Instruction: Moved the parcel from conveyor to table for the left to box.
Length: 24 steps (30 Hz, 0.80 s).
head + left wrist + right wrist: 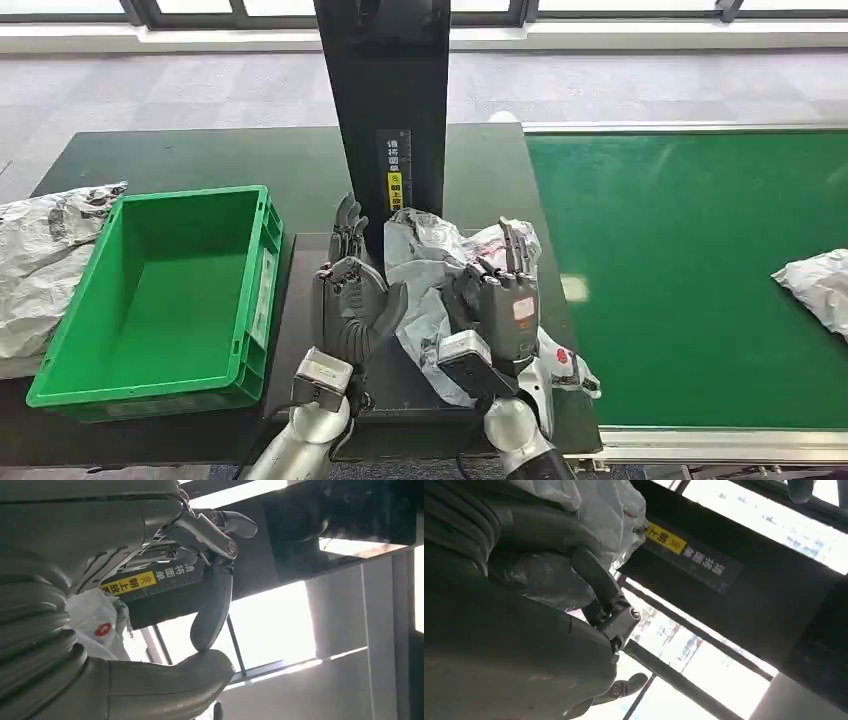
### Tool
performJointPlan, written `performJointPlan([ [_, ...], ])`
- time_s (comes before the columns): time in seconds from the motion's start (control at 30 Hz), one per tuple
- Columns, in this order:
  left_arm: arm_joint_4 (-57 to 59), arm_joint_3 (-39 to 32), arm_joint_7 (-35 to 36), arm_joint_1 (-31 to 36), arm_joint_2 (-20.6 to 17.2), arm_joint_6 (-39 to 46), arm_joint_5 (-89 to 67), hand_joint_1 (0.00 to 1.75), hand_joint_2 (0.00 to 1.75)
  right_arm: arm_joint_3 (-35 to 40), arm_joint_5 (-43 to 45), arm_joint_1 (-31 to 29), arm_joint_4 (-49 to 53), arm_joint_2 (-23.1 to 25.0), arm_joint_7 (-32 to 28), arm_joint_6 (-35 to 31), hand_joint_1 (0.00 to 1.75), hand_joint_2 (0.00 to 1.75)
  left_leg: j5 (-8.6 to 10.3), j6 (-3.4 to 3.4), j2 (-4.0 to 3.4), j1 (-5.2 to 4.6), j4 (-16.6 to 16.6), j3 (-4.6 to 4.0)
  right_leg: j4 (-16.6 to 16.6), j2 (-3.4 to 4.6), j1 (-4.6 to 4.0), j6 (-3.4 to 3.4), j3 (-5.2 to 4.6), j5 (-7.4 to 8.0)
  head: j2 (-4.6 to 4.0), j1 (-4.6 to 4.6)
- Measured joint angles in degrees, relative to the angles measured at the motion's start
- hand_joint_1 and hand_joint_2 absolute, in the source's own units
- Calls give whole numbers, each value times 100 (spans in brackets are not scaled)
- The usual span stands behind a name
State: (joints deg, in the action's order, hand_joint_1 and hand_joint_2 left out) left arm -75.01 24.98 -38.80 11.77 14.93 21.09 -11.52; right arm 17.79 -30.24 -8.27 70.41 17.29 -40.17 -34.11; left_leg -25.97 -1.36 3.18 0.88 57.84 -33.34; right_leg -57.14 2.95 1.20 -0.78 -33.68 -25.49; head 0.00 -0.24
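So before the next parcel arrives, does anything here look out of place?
One crumpled parcel lies on the table outside the green box, draped against its wall. Nothing looks spilled or damaged.

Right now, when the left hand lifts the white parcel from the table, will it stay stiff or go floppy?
Probably floppy: the white parcel is a crumpled, creased plastic bag. It looks light, since it bunches up loosely. The glossy film may slip in the left hand.

Parcel (432, 262) right of crate (170, 296) (table)
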Motion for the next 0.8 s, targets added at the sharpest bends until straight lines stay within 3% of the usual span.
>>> performJointPlan([
  [0.13,2,0,0,0,2,-77,-50,0,175,0,458,365,848,-110,-2,-484,0,175,-2,0,-2,0,0,0,0,2,1,0,-1,0,0,0],
  [0.4,26,2,0,3,4,-81,35,0,175,-113,1105,987,2173,-431,2,-580,0,175,-3,2,-6,-1,0,0,3,3,1,-1,-2,-1,0,0],
  [0.8,66,90,0,26,4,-75,114,0,175,-181,1081,1327,2729,-507,4,-580,0,175,-2,1,-8,0,0,1,1,4,0,0,-1,0,0,0],
])
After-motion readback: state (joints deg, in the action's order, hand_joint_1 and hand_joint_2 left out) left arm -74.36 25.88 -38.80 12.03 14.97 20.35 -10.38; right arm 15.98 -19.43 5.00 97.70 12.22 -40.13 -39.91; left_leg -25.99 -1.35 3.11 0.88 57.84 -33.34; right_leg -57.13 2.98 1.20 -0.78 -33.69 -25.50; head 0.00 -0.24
